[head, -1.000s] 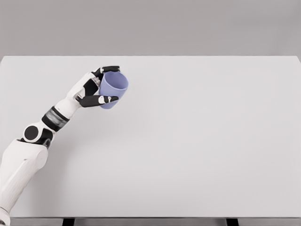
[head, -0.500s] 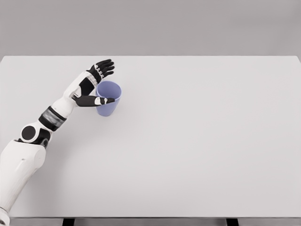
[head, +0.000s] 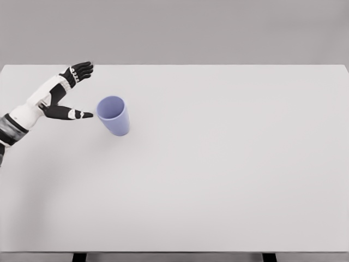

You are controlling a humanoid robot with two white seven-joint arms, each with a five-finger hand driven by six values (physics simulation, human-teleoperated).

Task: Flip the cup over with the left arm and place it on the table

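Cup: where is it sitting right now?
In the head view, the purple cup stands mouth-up on the table, left of centre, just right of the open left hand, apart from it.

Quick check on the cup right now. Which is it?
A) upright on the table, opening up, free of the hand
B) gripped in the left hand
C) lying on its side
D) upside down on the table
A: the cup stands with its open rim up, and the left hand is spread open beside it, not touching.

Lighting: bright, even, diffuse. Shadows: barely visible on desk. Glare: nil. Render slightly soft, undistorted at edges.
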